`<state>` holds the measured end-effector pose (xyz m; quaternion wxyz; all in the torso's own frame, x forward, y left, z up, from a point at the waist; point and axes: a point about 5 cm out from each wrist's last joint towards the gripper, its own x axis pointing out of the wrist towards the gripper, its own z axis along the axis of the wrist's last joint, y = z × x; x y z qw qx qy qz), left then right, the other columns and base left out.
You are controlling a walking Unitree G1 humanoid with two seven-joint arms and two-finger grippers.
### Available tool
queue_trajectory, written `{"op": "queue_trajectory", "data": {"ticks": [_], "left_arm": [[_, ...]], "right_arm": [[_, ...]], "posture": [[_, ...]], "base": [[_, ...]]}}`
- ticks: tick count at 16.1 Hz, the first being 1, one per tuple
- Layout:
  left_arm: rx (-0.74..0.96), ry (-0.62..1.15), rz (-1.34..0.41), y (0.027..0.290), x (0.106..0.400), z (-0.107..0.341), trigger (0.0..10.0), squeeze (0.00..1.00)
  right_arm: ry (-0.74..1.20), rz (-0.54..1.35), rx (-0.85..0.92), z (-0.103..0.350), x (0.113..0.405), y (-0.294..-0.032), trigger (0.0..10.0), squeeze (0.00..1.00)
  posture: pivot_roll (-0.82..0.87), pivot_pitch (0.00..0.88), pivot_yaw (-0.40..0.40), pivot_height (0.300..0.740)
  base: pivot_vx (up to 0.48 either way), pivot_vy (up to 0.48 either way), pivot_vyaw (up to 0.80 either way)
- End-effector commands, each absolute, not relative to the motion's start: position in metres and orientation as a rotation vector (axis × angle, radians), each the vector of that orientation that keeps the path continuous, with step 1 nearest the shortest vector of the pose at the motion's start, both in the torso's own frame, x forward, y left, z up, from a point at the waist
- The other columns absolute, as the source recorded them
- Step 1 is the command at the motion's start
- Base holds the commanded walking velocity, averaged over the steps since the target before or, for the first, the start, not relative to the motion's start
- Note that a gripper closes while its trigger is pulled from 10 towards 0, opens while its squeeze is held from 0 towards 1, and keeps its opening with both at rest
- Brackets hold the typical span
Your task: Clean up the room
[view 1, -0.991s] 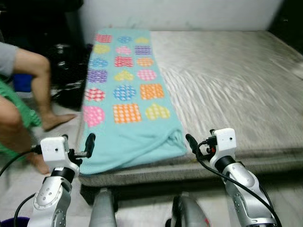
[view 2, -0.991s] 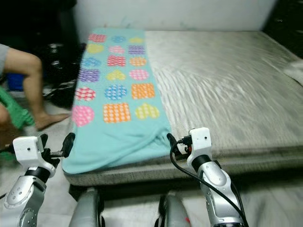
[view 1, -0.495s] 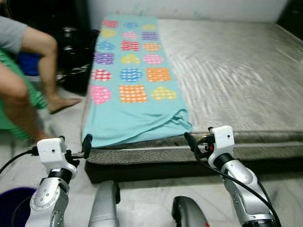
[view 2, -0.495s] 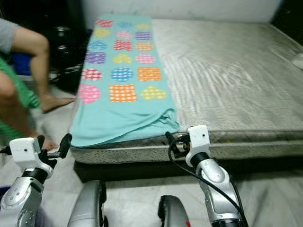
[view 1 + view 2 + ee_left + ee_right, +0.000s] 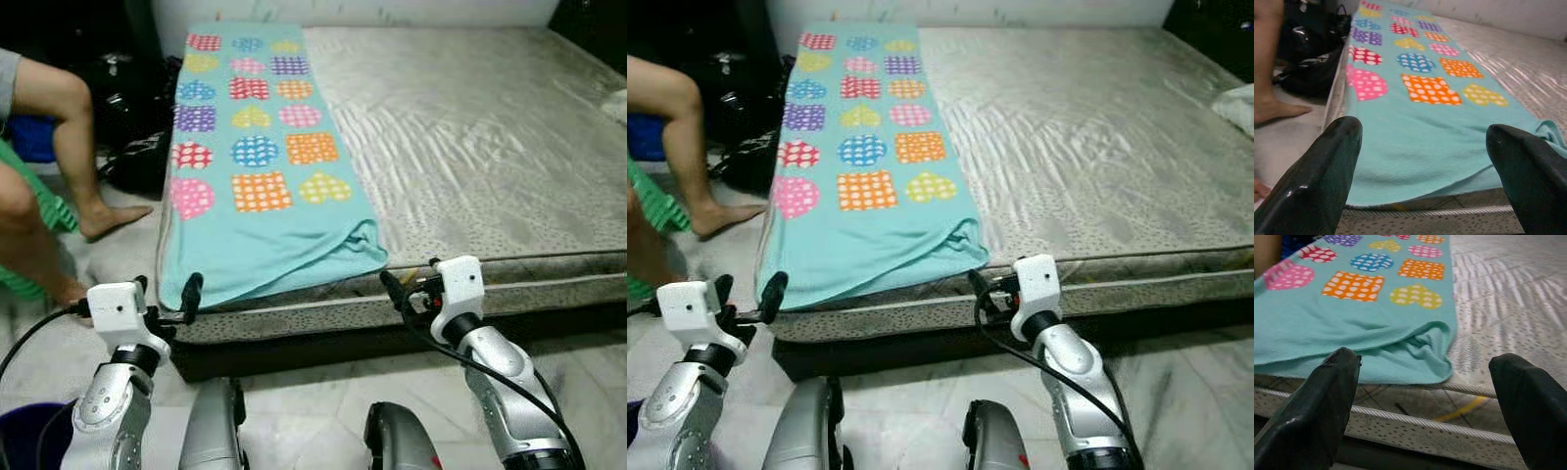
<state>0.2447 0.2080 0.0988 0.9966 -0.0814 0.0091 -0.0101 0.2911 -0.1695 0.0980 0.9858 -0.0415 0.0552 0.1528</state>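
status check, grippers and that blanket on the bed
Left gripper and right gripper open, empty, at the mattress edge. Teal blanket flat, near corner folded, untouched. Person's leg on the left side.

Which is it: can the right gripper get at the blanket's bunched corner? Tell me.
Probably yes. The right gripper, open, hovers just before the blanket corner on the mattress edge, with nothing between.

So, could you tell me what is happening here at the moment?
The robot stands at the foot of a mattress with a turquoise blanket spread down its left side. The left gripper and right gripper are both open, level with the blanket's near edge, touching nothing. A person's legs are on the floor to the left.
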Motion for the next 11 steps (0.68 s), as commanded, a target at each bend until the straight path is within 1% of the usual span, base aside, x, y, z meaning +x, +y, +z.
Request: {"op": "queue_trajectory", "data": {"ticks": [1, 6, 10, 11], "left_arm": [[-0.160, 0.003, -0.023, 0.2094, 0.2429, 0.1018, 10.0, 0.00], [-0.163, 0.002, -0.032, 0.2090, 0.2433, 0.1020, 10.0, 0.00], [-0.165, 0.004, -0.036, 0.2088, 0.2428, 0.1018, 10.0, 0.00], [-0.165, 0.005, -0.038, 0.2088, 0.2428, 0.1017, 10.0, 0.00]], "right_arm": [[0.109, 0.314, -0.088, 0.0976, 0.2903, -0.1696, 10.0, 0.00], [0.110, 0.315, -0.085, 0.0970, 0.2907, -0.1692, 10.0, 0.00], [0.112, 0.316, -0.088, 0.0963, 0.2901, -0.1688, 10.0, 0.00], [0.115, 0.313, -0.085, 0.0957, 0.2907, -0.1689, 10.0, 0.00]], "posture": [[-0.03, 0.118, -0.057, 0.587], [-0.03, 0.119, -0.058, 0.587], [-0.03, 0.121, -0.056, 0.587], [-0.03, 0.121, -0.056, 0.587]], "base": [[0.266, 0.000, 0.00], [0.312, 0.000, 0.00], [0.337, 0.000, 0.45], [0.337, 0.000, 0.00]]}}
